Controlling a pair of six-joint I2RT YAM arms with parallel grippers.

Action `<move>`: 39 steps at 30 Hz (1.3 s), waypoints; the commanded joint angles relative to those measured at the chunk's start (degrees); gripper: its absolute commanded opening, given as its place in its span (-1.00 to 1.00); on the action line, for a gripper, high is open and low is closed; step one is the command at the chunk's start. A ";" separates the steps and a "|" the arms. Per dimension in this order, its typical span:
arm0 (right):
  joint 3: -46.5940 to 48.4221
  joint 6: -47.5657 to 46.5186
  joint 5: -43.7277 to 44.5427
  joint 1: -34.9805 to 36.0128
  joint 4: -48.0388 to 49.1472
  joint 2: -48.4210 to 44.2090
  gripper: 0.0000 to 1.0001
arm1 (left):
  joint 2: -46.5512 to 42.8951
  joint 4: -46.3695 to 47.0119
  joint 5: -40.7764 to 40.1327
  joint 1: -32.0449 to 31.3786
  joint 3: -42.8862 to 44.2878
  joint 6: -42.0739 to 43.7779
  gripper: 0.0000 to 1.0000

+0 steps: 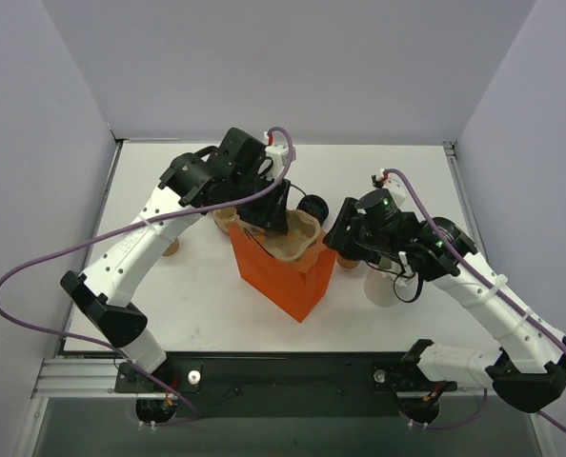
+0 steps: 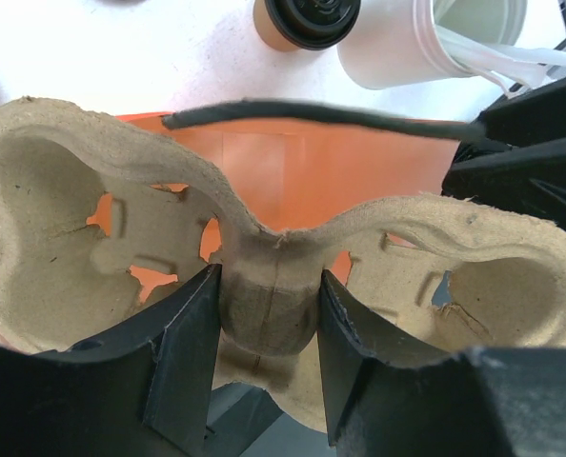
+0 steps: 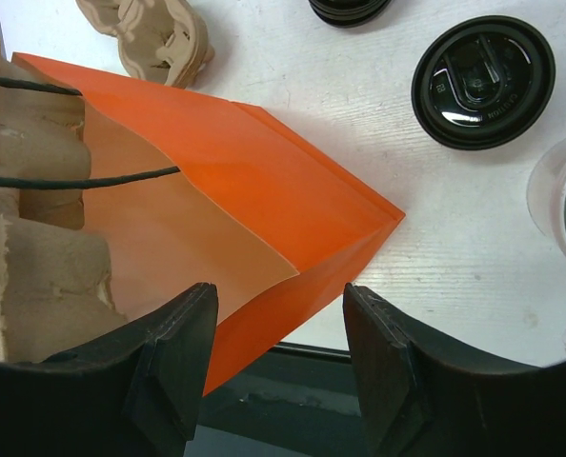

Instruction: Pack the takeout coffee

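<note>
**Carrier at the bag's mouth, coffee on the worktop**

My left hand (image 2: 269, 295) is clenched on the pulp cup carrier (image 2: 474, 286), one finger on each side of the narrow ridge between its two cup wells. Both wells are bare. The carrier sits at the open top of the orange bag (image 3: 264, 181), and orange paper shows through the cut-outs in the wells. A thin black handle cord (image 2: 312, 112) of the bag runs across just beyond the carrier's far rim.

My right hand (image 3: 278, 305) is released, its fingers set well apart and holding nothing. It hangs at the side of the bag, whose creased wall shows in the gap between the fingers. I cannot tell whether either finger touches the paper.

The takeout coffee (image 2: 307, 21), a small tan cup with its black lid on, stands upright on the white worktop (image 3: 454, 248). It is outside the bag, beyond it from my left wrist and close to my right hand. Neither hand touches it. Just beside it stands a taller white cup (image 2: 397, 48), open at the top.

A second black lid (image 3: 350, 8) lies farther back on the worktop. A stack of spare pulp carriers (image 3: 154, 38) rests past the bag's far side.
</note>
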 commanded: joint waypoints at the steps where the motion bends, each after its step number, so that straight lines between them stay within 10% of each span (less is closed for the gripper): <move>1: 0.30 1.23 0.23 1.41 0.71 0.29 0.11 | 0.97 -2.90 -2.31 -0.96 2.84 0.14 -0.17; 20: -5.24 1.32 -0.56 2.47 2.82 -2.70 -0.35 | 5.19 -6.86 -9.86 -4.82 5.66 1.11 -0.20; 39: -5.59 0.53 -0.56 3.17 3.61 -3.49 -0.40 | 10.90 -10.55 -17.16 -9.75 9.70 -4.87 -0.23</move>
